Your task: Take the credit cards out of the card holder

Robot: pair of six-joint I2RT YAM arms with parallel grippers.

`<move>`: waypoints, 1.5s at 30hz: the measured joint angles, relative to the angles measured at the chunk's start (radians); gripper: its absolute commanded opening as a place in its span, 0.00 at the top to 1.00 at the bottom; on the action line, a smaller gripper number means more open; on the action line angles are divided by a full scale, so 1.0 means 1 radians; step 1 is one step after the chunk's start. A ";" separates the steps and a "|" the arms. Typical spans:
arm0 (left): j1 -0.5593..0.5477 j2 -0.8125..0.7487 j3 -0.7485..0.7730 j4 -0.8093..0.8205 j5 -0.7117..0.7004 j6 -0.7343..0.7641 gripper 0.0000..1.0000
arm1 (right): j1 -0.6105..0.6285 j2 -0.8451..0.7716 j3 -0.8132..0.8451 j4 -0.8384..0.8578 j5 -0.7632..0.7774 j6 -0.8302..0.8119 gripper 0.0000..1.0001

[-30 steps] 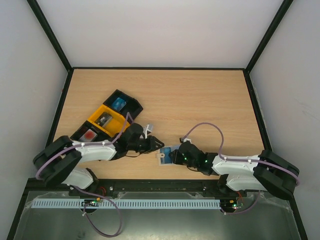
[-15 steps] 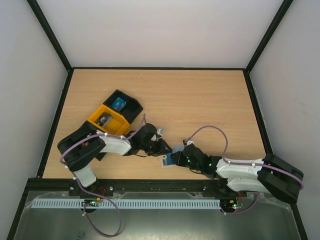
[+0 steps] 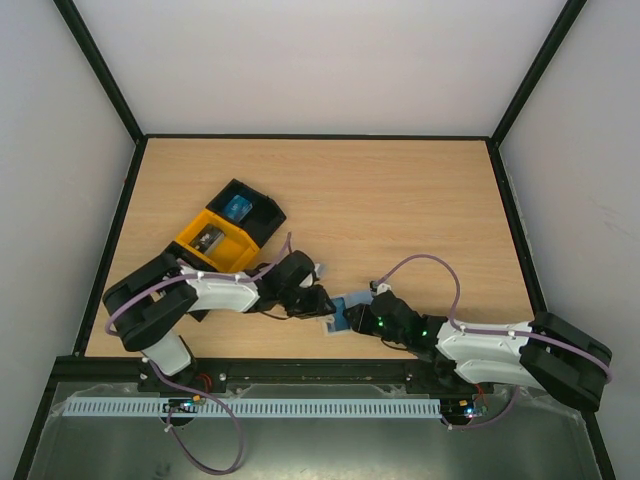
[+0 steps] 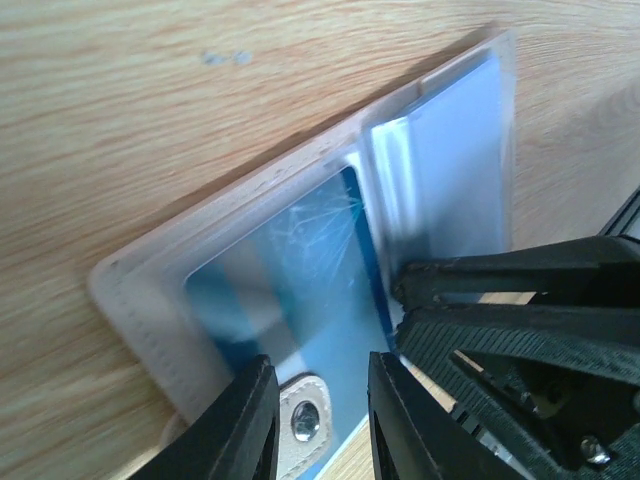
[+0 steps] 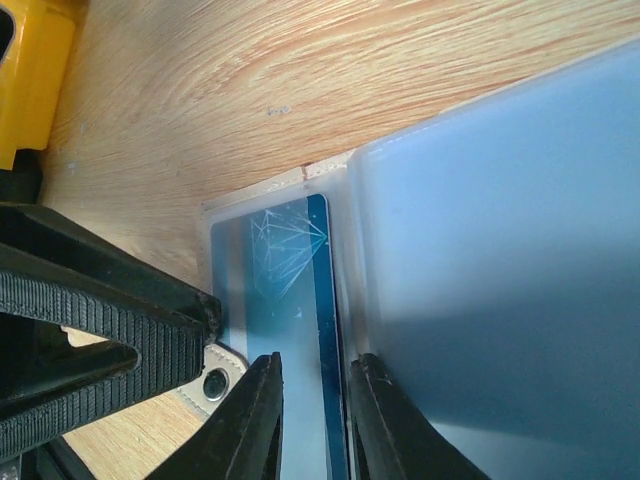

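The pale blue-grey card holder (image 3: 341, 312) lies open on the table near the front edge, between both grippers. A blue card (image 4: 290, 260) shows behind its clear pocket, also in the right wrist view (image 5: 275, 270). No red card is in view. The beige tab (image 4: 303, 420) with a snap sits at the holder's near end. My left gripper (image 4: 320, 400) is open with a narrow gap, fingers astride the tab. My right gripper (image 5: 310, 400) is part open at the holder's middle fold beside the card's edge; its ribbed fingers (image 4: 520, 330) show a narrow gap.
A black-and-yellow compartment tray (image 3: 205, 222) stands left of centre, with a bright blue item (image 3: 238, 207) in its far compartment; my left arm covers its near end. Its yellow wall (image 5: 30, 80) shows in the right wrist view. Black frame walls bound the table.
My left gripper shifted slightly toward the front at the card holder's tab end. The right gripper and holder shifted slightly right. The tray's near compartment, which held a red item, is now covered.
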 measured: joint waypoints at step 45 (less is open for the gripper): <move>0.084 -0.365 -0.154 -0.086 -0.121 0.023 0.78 | 0.000 0.113 -0.017 0.196 -0.105 0.129 0.77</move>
